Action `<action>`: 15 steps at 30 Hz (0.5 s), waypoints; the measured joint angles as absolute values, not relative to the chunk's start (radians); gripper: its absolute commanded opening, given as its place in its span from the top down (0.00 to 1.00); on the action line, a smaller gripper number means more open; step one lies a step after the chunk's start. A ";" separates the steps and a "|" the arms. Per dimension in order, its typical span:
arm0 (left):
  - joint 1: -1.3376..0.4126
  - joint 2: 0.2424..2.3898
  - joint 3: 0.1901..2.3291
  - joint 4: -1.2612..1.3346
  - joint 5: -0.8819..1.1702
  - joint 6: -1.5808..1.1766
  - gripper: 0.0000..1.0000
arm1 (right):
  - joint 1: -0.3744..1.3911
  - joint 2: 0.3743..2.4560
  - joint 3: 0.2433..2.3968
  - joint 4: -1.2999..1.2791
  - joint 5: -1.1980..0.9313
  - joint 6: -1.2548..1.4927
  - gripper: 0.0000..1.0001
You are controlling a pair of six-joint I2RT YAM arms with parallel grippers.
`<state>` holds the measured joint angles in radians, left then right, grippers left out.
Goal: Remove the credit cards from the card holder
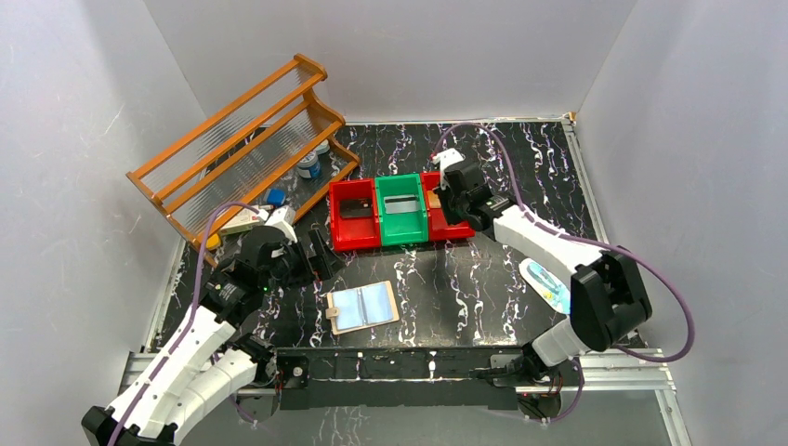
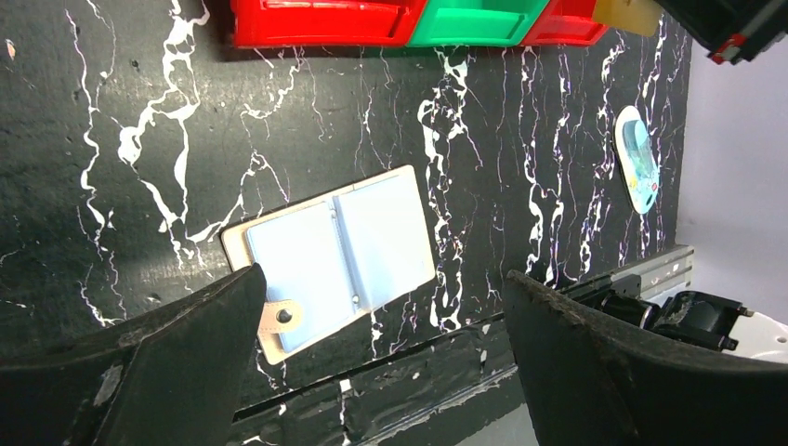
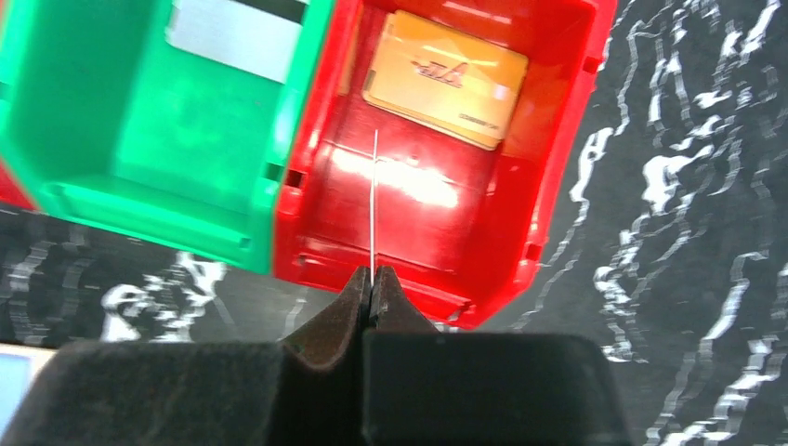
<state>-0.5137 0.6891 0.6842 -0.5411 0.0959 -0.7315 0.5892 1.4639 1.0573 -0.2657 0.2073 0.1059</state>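
Right wrist: right tool [image 3: 372, 275] pinches a thin card [image 3: 374, 204] edge-on over glossy red bin [image 3: 569, 93]; left tool [image 2: 383, 277] gapes.

Sees small tan leather-like bifold card holder [image 1: 362, 308] open flat toward 6 o'clock, pale blue glossy sleeves up. Finds thin rectangular plastic cards at its 12 o'clock: dark card [image 1: 354, 210] in left red bin [image 1: 355, 240], silvery grey card [image 1: 402, 206] in green bin [image 1: 402, 234], orange-gold card [image 3: 444, 79] in right red bin [image 3: 465, 242].

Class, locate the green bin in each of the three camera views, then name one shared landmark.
Top external: green bin mid-table, between two red bins.
Left wrist: green bin at top edge, right of centre.
Right wrist: green bin upper left.
Shared landmark: adjoining red bin holding the orange card.
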 measured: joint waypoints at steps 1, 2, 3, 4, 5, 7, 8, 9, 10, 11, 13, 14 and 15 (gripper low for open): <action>-0.514 0.690 0.690 -0.543 0.092 -0.723 0.02 | 0.589 1.478 1.061 -0.271 0.220 0.067 1.00; -0.514 0.690 0.694 -0.546 0.089 -0.717 0.02 | 0.589 1.491 1.064 -0.274 0.234 0.016 1.00; -0.514 0.690 0.697 -0.551 0.088 -0.710 0.02 | 0.589 1.501 1.066 -0.274 0.244 -0.049 1.00; -0.514 0.691 0.699 -0.553 0.087 -0.705 0.02 | 0.589 1.505 1.066 -0.273 0.249 -0.088 1.00; -0.514 0.691 0.701 -0.555 0.086 -0.699 0.02 | 0.589 1.507 1.066 -0.269 0.252 -0.141 1.00; -0.514 0.692 0.701 -0.557 0.086 -0.691 0.02 | 0.589 1.512 1.066 -0.258 0.251 -0.239 1.00; -0.514 0.692 0.701 -0.558 0.086 -0.690 0.02 | 0.589 1.514 1.066 -0.252 0.250 -0.292 1.00; -0.514 0.692 0.701 -0.559 0.086 -0.688 0.02 | 0.588 1.518 1.066 -0.245 0.247 -0.340 1.00; -0.514 0.692 0.701 -0.560 0.086 -0.686 0.02 | 0.586 1.524 1.066 -0.236 0.242 -0.385 1.00; -0.514 0.692 0.701 -0.561 0.086 -0.684 0.02 | 0.583 1.531 1.067 -0.229 0.234 -0.420 1.00; -0.514 0.692 0.701 -0.563 0.086 -0.681 0.02 | 0.571 1.559 1.078 -0.228 0.207 -0.492 1.00; -0.514 0.692 0.701 -0.563 0.086 -0.679 0.02 | 0.562 1.575 1.084 -0.227 0.194 -0.529 1.00; -0.514 0.692 0.701 -0.563 0.086 -0.677 0.02 | 0.554 1.588 1.087 -0.220 0.179 -0.563 1.00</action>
<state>-0.5137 0.6918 0.7006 -0.5632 0.0860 -0.6765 0.5537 1.5883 1.0874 -0.2199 0.1791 -0.5632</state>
